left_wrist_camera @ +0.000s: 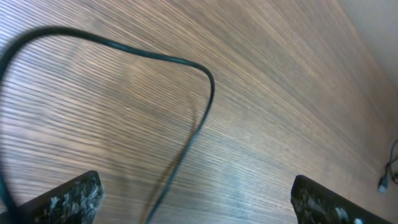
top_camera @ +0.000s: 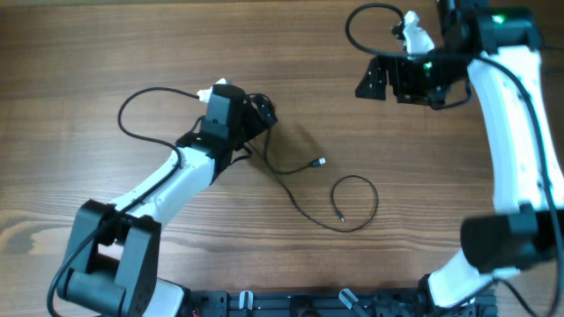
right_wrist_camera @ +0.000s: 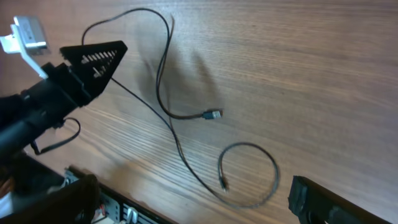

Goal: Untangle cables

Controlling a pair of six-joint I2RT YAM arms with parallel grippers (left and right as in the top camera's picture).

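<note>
**Left arm.** I find the left gripper (left_wrist_camera: 196, 186) released. In its wrist view the two fingers (left_wrist_camera: 65, 200) sit in the lower left and lower right corners of the frame, set wide apart, with nothing clamped between them. One strand of the cables (left_wrist_camera: 210, 78) passes through the gap. It rises from the lower centre to a sharp bend in the upper middle, then runs off toward the upper left. I cannot tell whether it touches either finger.

**Task item.** In the overhead view the left gripper stands left of centre in the upper half of the frame, and the cords start there. I cannot separate their upper ends from the dark gripper body. From that spot they run toward the lower right across the table (top_camera: 132, 44). One strand ends in a silver-tipped plug (top_camera: 319, 162) near the centre of the frame. Another carries on to the lower right and closes into a loose loop (top_camera: 377, 204), with its own small end lying inside the ring.

**Right arm.** The right gripper (right_wrist_camera: 193, 186) is likewise released, its jaws fully spread in its wrist view and holding nothing. In the overhead view it sits at the upper right, well apart from the cables. Its camera looks down on the plug and the loop.
</note>
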